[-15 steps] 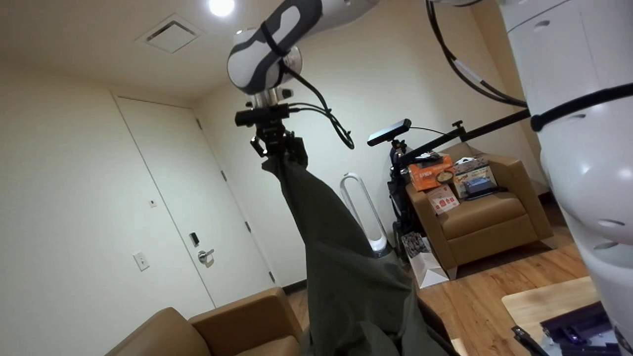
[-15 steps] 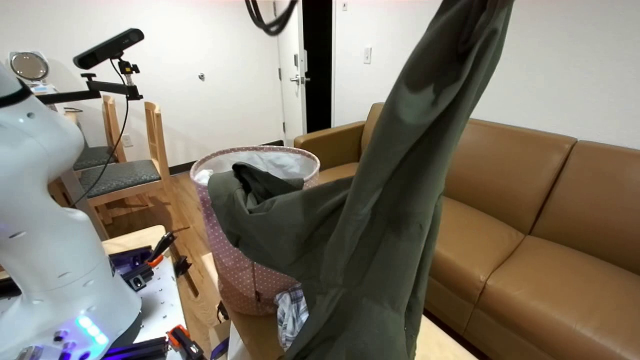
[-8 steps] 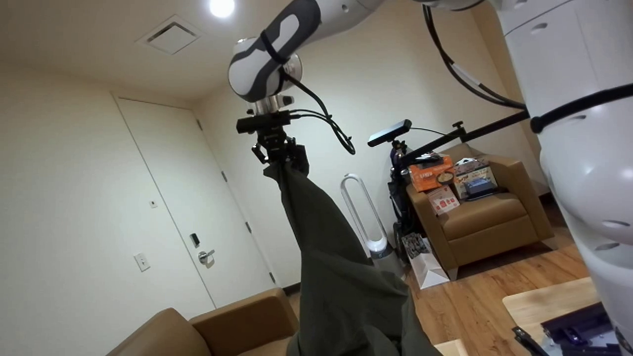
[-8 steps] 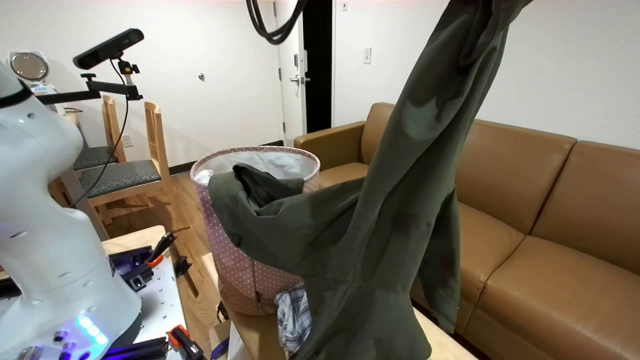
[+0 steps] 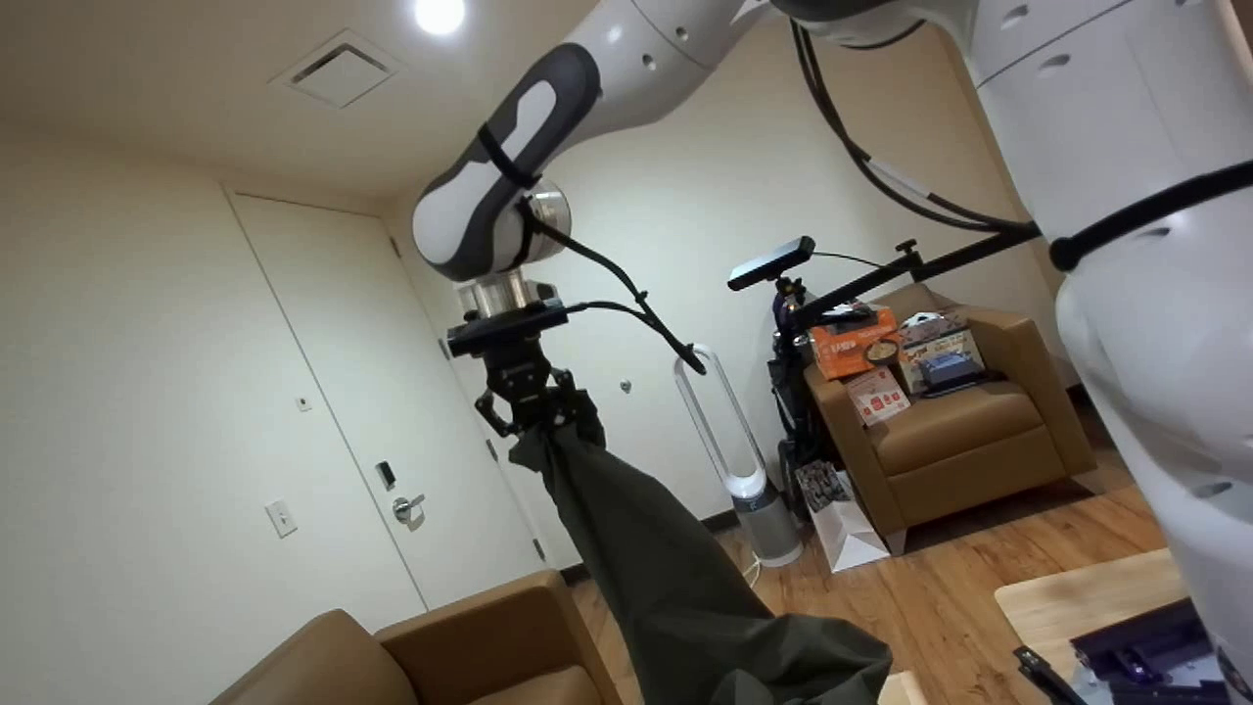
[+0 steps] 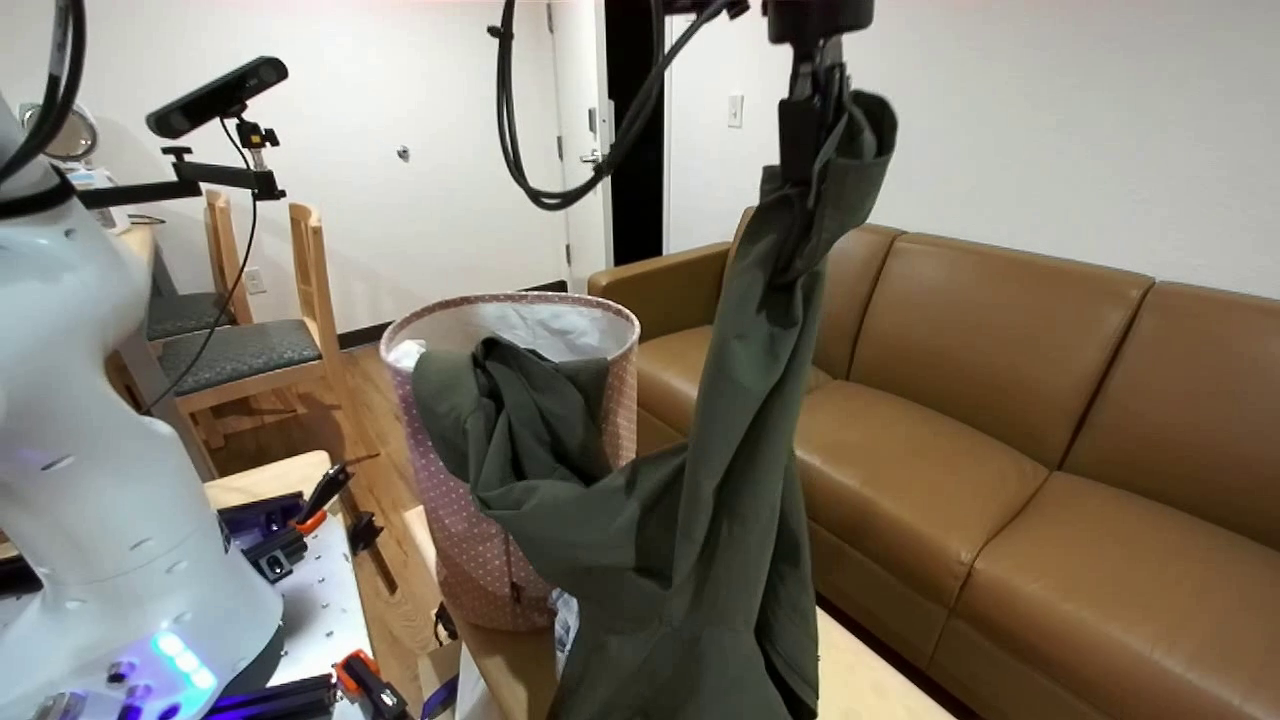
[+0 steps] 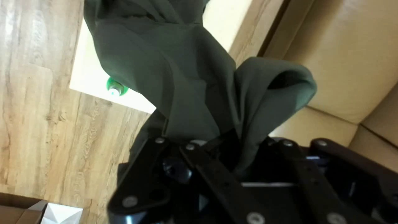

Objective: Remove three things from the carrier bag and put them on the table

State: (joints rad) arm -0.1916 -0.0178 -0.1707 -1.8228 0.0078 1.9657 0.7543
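My gripper (image 5: 553, 431) is shut on a dark green garment (image 5: 646, 558) and holds it high. In an exterior view the gripper (image 6: 815, 150) pinches the garment's upper end. The garment (image 6: 690, 560) hangs down in front of the table (image 6: 865, 685), with one part draped over the rim of the pink dotted carrier bag (image 6: 455, 520). White cloth (image 6: 407, 353) shows inside the rim. A plaid cloth (image 6: 565, 615) lies at the bag's foot, mostly hidden by the garment. In the wrist view the garment (image 7: 186, 71) runs between the fingers (image 7: 230, 146) and covers much of the table (image 7: 90, 74).
A green bottle (image 7: 117, 86) stands near the table's edge in the wrist view. A brown sofa (image 6: 1010, 430) stands beyond the table. Tools (image 6: 280, 550) lie by the robot base. An armchair with boxes (image 5: 964, 431) is at the back.
My gripper has come down with the garment in it and now shows in both exterior views. The garment hangs lower and nearer the bag, more folded over its rim, hiding more of the plaid cloth.
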